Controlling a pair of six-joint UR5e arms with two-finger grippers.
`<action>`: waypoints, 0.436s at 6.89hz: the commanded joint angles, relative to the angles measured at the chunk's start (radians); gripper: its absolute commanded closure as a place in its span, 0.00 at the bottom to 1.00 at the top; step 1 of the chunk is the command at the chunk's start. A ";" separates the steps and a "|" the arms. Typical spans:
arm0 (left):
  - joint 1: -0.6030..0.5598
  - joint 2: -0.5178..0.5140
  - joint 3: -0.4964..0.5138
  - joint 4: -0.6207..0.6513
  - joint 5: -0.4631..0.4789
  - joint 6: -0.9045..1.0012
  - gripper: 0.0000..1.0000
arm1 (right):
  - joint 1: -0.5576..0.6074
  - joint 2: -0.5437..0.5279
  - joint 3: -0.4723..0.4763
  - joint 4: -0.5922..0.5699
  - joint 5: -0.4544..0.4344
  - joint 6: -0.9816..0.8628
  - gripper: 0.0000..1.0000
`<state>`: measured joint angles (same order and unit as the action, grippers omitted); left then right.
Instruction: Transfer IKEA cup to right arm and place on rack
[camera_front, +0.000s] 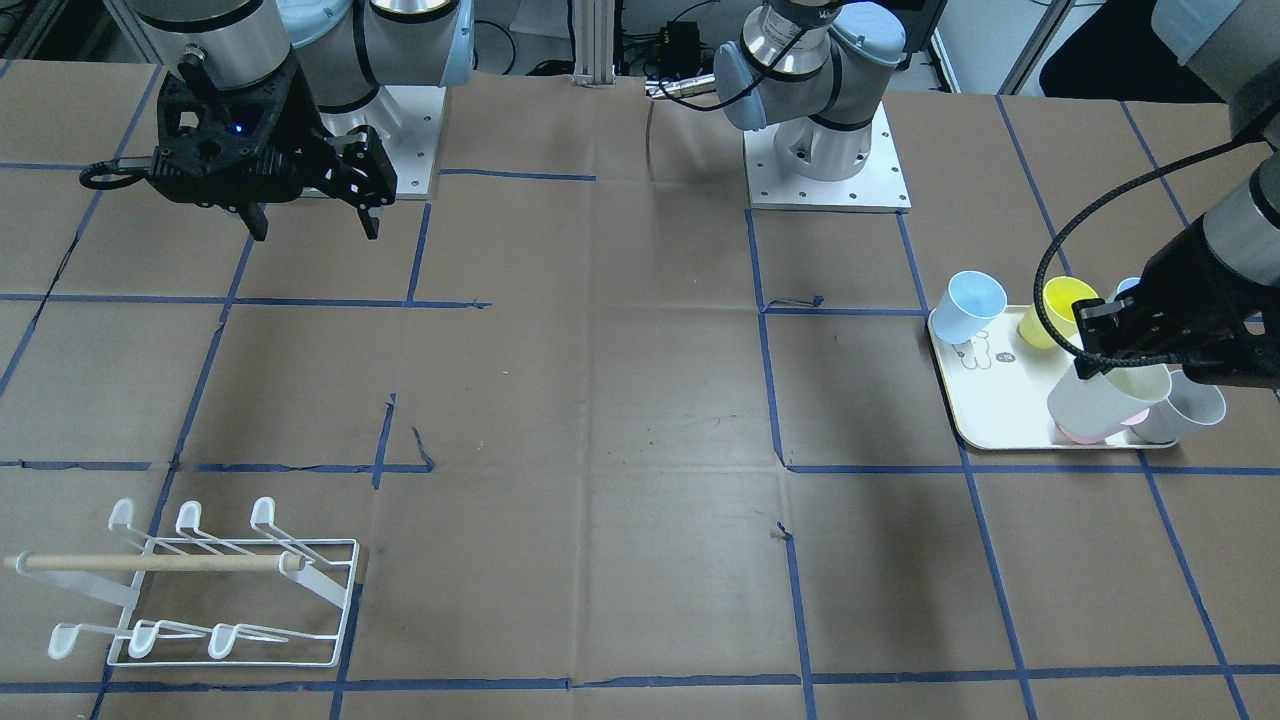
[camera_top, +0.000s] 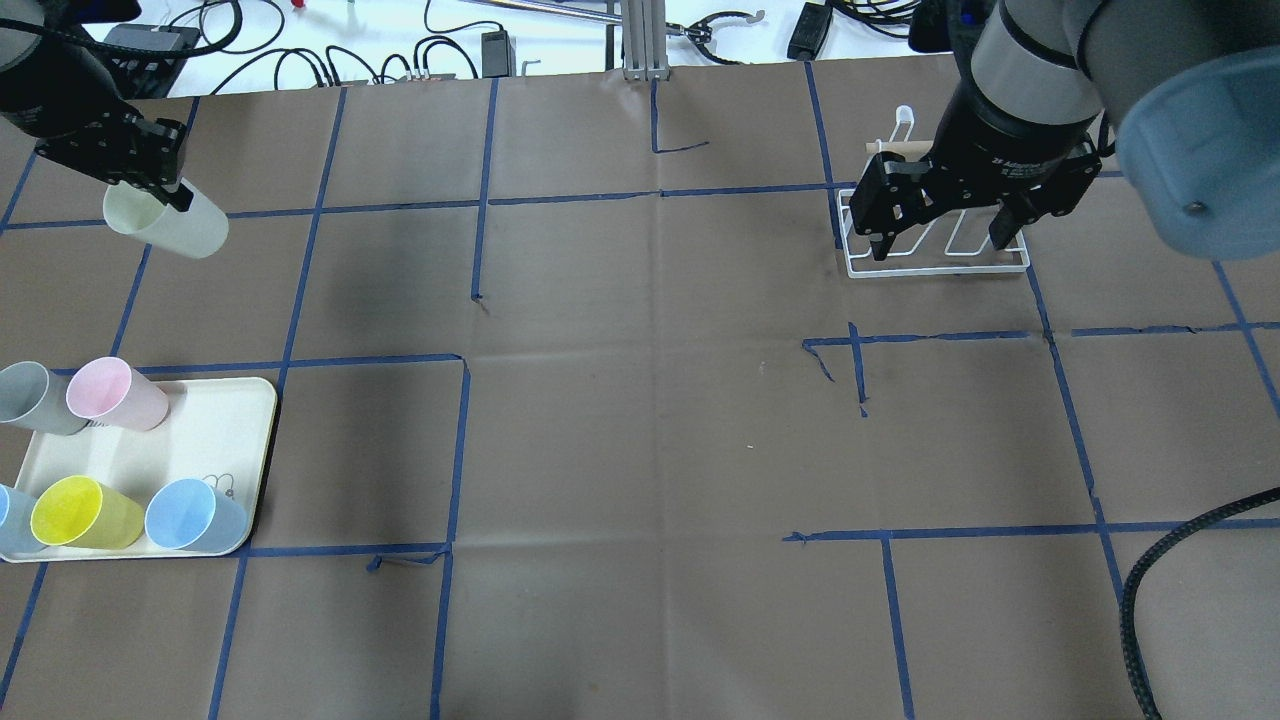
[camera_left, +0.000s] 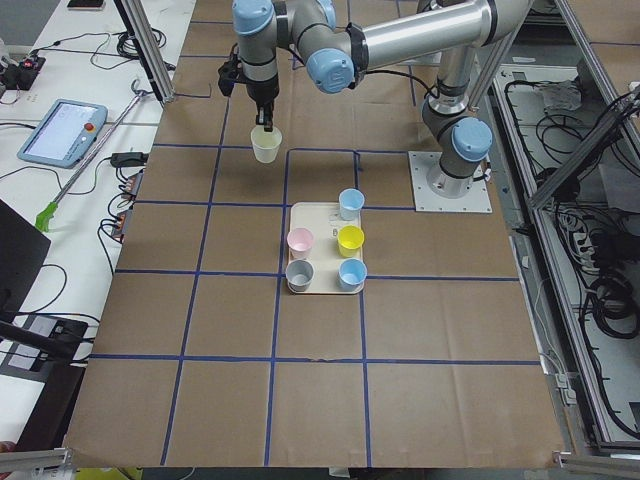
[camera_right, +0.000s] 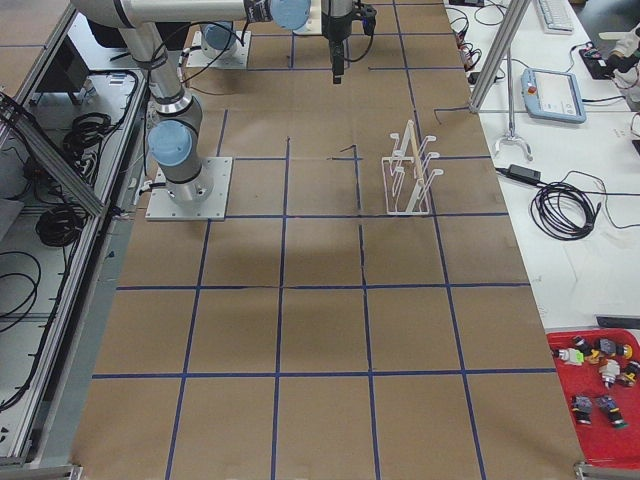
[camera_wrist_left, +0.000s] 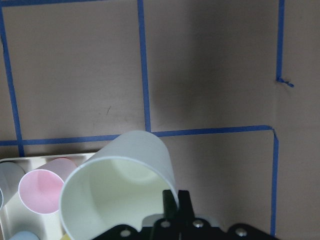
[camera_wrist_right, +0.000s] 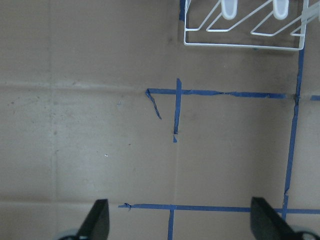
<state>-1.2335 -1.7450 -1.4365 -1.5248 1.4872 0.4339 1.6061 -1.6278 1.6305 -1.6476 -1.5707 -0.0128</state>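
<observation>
1. Pale cream plastic cup (camera_top: 168, 226): off the table, upright, and gripped at its rim. It hangs over the left half of the tabletop, on the side of the tray that faces the operators' edge.
2. Left gripper (camera_top: 172, 194), black, two-finger: fingers drawn narrow and clamped on the cream cup's rim wall.
3. Right gripper (camera_top: 940, 244), black, two-finger: fingers spread wide with nothing between them. It points down over the right half of the tabletop and is clear of the rack.
4. Low white wire rack (camera_front: 232, 602) with flat-tipped prongs and a light wooden dowel (camera_front: 150, 563) across it: on the right half of the tabletop, nearer the operators' edge. No cup is on it.
5. Cream rectangular tray (camera_top: 222, 420): flat on the left half of the tabletop.
6. On the tray: a pink cup (camera_top: 116, 394), a grey cup (camera_top: 36, 398), a yellow cup (camera_top: 84, 512) and a light blue cup (camera_top: 196, 516). A second light blue cup (camera_left: 351, 273) is also on it.
</observation>
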 joint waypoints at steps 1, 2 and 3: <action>-0.007 0.008 -0.002 0.038 -0.093 0.028 1.00 | 0.000 0.002 0.020 -0.191 0.065 0.002 0.00; -0.006 0.010 -0.022 0.143 -0.210 0.037 1.00 | 0.000 -0.006 0.044 -0.260 0.107 0.004 0.00; -0.009 0.007 -0.042 0.220 -0.298 0.040 1.00 | 0.000 0.006 0.101 -0.438 0.179 0.005 0.01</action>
<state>-1.2404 -1.7371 -1.4578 -1.3944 1.2922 0.4666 1.6061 -1.6284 1.6807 -1.9198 -1.4626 -0.0093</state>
